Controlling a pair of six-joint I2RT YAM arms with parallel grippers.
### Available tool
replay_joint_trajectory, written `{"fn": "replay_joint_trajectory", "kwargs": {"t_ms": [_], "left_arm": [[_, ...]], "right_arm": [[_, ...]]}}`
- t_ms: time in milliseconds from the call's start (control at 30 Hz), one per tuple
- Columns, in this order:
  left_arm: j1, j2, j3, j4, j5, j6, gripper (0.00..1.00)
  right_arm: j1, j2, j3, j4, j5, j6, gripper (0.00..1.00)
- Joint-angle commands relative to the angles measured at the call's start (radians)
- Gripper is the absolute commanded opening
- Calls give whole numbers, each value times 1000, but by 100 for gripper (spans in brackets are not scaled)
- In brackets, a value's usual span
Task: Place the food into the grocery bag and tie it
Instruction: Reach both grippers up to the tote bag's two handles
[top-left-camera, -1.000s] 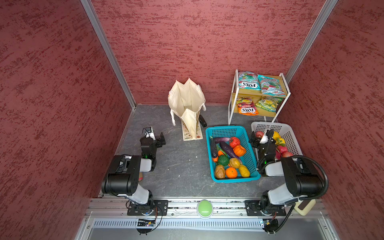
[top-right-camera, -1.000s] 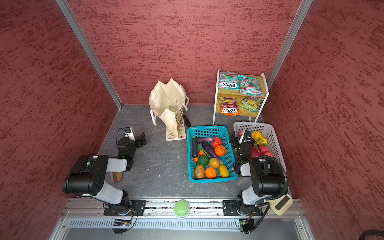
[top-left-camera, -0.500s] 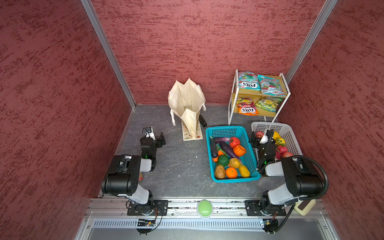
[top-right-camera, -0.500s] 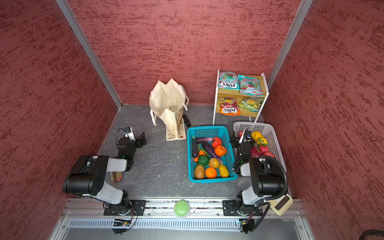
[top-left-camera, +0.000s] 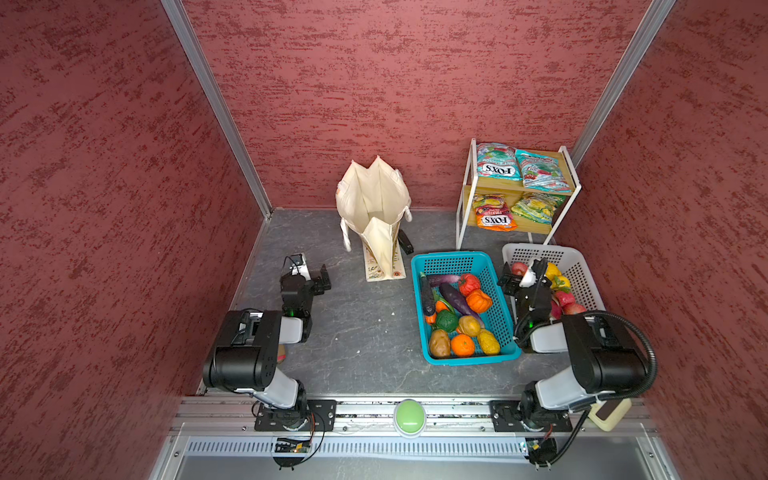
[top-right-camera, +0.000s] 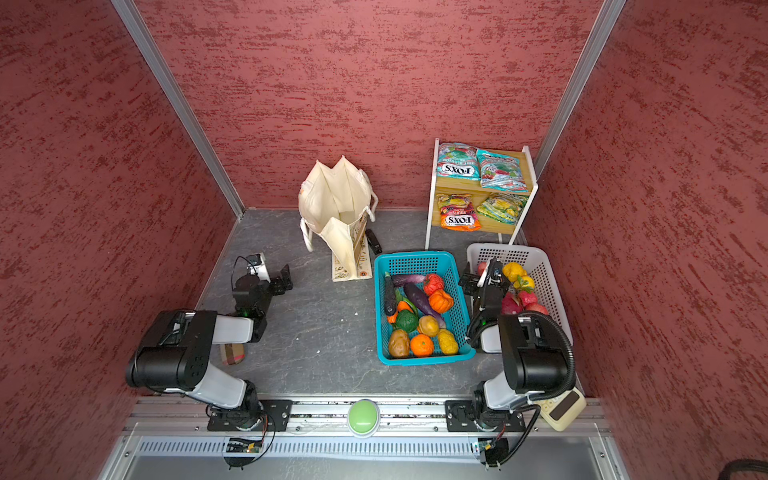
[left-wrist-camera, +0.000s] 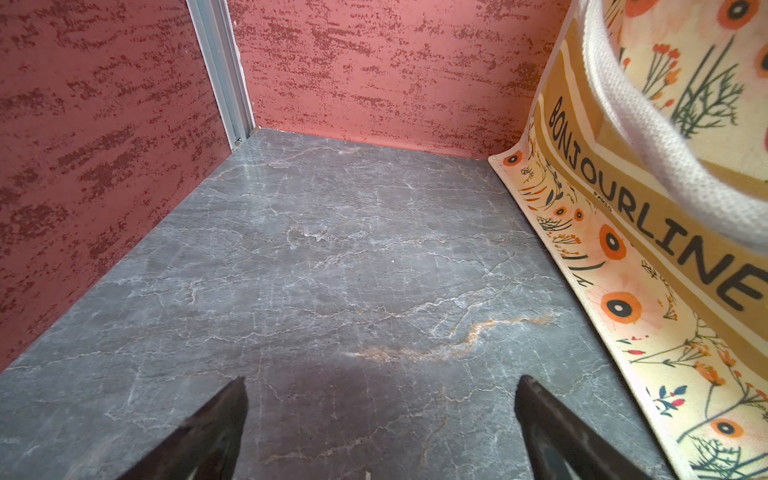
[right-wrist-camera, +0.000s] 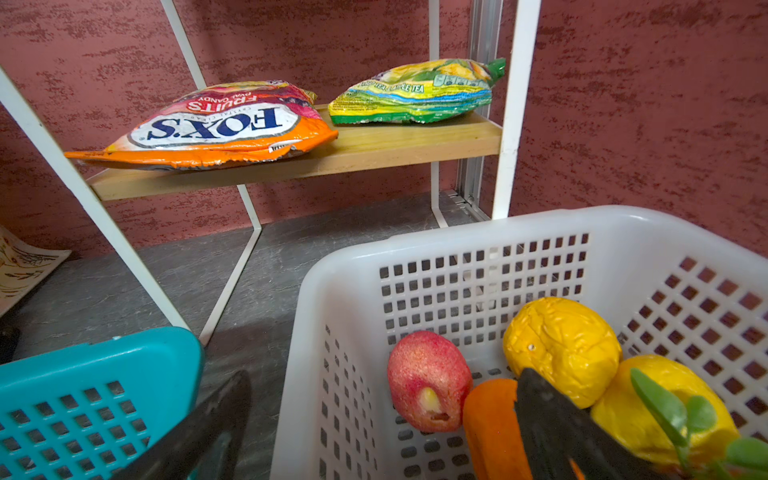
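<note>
Nothing is packed yet: the tall cream canvas tote (top-left-camera: 376, 208) looks empty beside the left tool (left-wrist-camera: 380, 386), coloured toy fruit (right-wrist-camera: 561, 349) lies just ahead of the right tool (right-wrist-camera: 384, 376), and both tools are spread apart, empty.

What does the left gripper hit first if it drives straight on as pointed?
Most likely the grey tabletop: the open left gripper angles down toward it, nothing between. The grocery bag stands beside that line, not across it, though depth is hard to judge.
</note>
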Motion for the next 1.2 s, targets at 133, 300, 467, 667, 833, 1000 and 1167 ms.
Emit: {"fn": "replay_joint_trajectory", "kwargs": {"t_ms": [133, 300, 467, 667, 833, 1000, 1167], "left_arm": [[4, -315, 185, -561, -143, -39, 97], [-27, -484, 321, -924, -325, -159, 96], [-27, -601, 501, -1312, -295, -328, 94], [-33, -648, 729, -1591, -269, -347, 81], [-32, -529, 968, -1769, -83, -364, 82], [-30, -370, 1112, -1784, 155, -418, 82], [-32, -182, 1233, -1770, 312, -436, 82]], "right_arm": [[16, -326, 91, -393, 134, 49, 94], [15, -606, 194, -824, 203, 237, 93], [16, -718, 334, -1207, 101, 388, 89], [18, -642, 550, -1529, -226, 487, 81], [98, -609, 639, -1555, -351, 565, 89], [227, -481, 808, -1662, -283, 615, 85], [362, -305, 992, -1687, -245, 634, 79]]}}
